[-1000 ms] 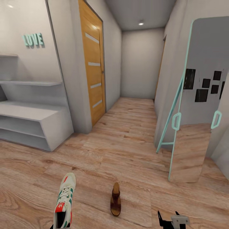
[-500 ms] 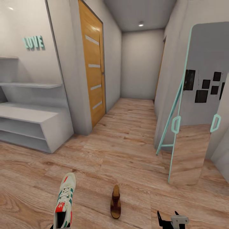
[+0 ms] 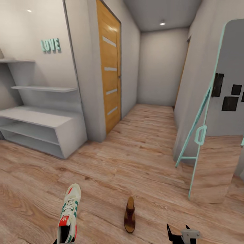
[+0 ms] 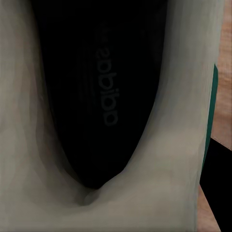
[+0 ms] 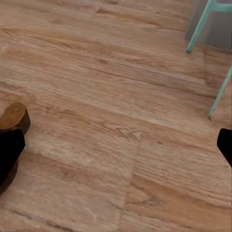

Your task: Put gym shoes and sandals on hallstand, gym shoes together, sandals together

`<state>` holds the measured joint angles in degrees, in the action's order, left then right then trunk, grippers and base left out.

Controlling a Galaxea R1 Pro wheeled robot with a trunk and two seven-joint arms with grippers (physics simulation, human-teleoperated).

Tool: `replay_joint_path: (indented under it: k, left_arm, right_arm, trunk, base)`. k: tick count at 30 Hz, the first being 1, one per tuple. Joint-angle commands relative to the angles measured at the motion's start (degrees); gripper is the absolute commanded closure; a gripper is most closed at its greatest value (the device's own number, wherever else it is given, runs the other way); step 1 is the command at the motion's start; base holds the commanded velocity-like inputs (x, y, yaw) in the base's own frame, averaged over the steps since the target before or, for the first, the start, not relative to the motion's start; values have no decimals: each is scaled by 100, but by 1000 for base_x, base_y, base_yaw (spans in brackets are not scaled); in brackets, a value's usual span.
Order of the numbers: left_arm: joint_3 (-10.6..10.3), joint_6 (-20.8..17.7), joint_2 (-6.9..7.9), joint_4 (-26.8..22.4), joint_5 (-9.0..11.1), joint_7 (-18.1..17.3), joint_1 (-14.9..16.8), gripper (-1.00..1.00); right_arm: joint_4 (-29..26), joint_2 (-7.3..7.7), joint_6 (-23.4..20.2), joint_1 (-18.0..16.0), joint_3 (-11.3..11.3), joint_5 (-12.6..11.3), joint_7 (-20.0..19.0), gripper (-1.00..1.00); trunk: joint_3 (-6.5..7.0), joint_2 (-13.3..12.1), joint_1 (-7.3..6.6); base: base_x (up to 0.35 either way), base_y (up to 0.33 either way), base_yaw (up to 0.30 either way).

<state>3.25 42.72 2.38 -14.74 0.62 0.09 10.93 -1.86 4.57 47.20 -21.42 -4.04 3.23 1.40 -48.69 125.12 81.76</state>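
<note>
Left tool's grip unreadable, gym shoe (image 3: 68,213) at it; right tool (image 3: 179,234) released; I turn left toward the hallstand (image 3: 44,130).

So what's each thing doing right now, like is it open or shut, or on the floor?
Sneaker: held up in the left gripper, toe pointing ahead.
Sandal: lying flat on the floor, untouched.
Shoe rack: shelves bare.
Door: shut.
Mirror: leaning, standing on the floor.
Right gripper: open, holding nothing.
</note>
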Motion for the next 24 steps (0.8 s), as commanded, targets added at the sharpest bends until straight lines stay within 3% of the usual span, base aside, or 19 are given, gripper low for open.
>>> replay_joint_path:
  k: [1,24]
  left_arm:
    - [9,17,-1,7,8,0,5,100]
    - [9,17,-1,14,8,0,5,100]
  right_arm:
    - [2,0,17,-2,-39,37,9,-100]
    - [10,0,17,-2,-37,42,9,-100]
  trunk:
    - [-6,2,0]
    - [-45,2,0]
  base:
    - [70,135,268]
    - [136,270,264]
